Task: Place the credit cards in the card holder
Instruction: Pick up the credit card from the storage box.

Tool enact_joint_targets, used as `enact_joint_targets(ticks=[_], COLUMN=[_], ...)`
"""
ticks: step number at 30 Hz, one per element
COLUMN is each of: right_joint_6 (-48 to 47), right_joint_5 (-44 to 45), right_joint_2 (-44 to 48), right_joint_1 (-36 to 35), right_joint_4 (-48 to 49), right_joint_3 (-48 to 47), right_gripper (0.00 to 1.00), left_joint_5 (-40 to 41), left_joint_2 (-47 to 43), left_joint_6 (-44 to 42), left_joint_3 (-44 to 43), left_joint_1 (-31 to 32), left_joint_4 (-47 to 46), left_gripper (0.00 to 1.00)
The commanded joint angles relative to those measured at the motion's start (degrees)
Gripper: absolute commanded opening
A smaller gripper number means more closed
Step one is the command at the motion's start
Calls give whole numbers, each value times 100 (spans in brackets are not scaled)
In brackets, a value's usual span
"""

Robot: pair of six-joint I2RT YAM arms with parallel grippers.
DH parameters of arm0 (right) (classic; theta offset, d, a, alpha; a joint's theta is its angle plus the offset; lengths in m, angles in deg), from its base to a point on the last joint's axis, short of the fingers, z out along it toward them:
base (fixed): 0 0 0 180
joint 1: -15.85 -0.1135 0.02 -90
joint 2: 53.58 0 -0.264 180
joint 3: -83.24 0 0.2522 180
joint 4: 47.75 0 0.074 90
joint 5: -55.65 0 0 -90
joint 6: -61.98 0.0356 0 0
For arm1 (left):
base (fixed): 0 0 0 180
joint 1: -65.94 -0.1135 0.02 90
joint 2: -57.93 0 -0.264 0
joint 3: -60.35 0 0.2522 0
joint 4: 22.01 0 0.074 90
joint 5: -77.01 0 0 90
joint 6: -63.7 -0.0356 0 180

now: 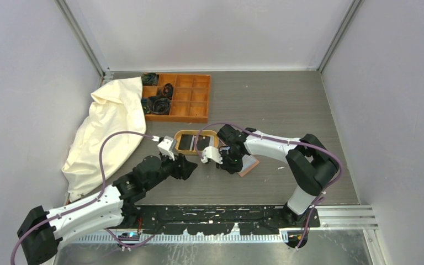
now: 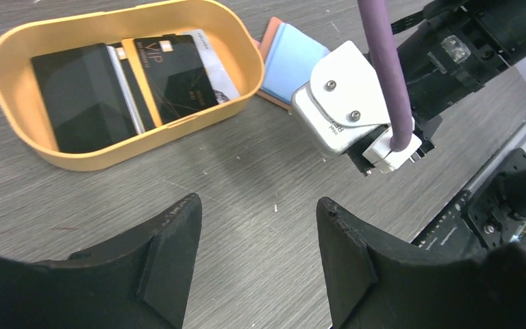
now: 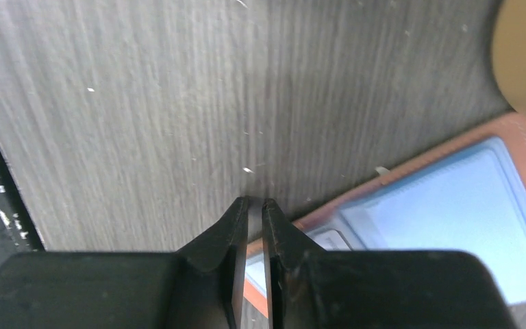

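Several credit cards [image 2: 137,82] lie in the oval wooden tray [image 2: 109,154], so most of the work remains. The card holder [image 3: 452,205] lies open on the tabletop at the tray's 4 o'clock. The right hand [image 3: 255,205], nearly closed, seems to pinch the holder's edge. The left hand [image 2: 257,202] gapes wide and empty.

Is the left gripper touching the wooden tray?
Apart. The left wrist view shows the left gripper open, with bare table between its fingertips and the tray.
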Motion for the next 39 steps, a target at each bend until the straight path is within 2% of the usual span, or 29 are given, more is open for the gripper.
enact_joint_targets(ticks=[1,11,16,20,21,22,24,25,27,30,31,34,39], right_joint_6=[65,-91,-38,199,314,467,1002,1456,2546,3161,3125,3289,3493], right_joint_5=[1023,910,540,651,714,715,421,65,-726,-2300,-2556,-2464,-2576], right_joint_2=[-108,517,914,1513,1668,1788,1892,1828,1417,386,148,97,323], right_joint_1=[116,1732,1967,1968,1965,1967,2015,2073,2161,2179,2172,2240,2588], right_joint_4=[73,-276,-350,-16,104,229,403,424,237,-577,-743,-346,-36], right_joint_3=[-89,-42,-149,-304,-386,-491,-820,-1043,-1663,-2574,-2677,-2259,-1917], right_gripper=[20,20,22,26,32,44,82,97,99,99,99,100,100], left_joint_5=[316,-58,-534,-756,-761,-923,-1070,-1118,-1051,-688,-557,-155,1287], left_joint_2=[-157,515,1307,1985,2211,2367,2696,2876,3241,3852,4030,4516,5244], left_joint_6=[-49,-329,-524,-765,-840,-915,-1053,-1124,-1224,-1218,-1170,-981,-846], left_joint_3=[-420,-1149,-1783,-2393,-2533,-2688,-3030,-3186,-3524,-4139,-4323,-4707,-5120], left_joint_1=[-117,-563,-1021,-1263,-1325,-1408,-1581,-1655,-1744,-1764,-1759,-1674,-1061], left_joint_4=[792,1428,1715,2074,2155,2275,2437,2515,2741,3245,3410,3776,3944], left_gripper=[62,63,64,65,65,65,65,65,65,64,62,59,60])
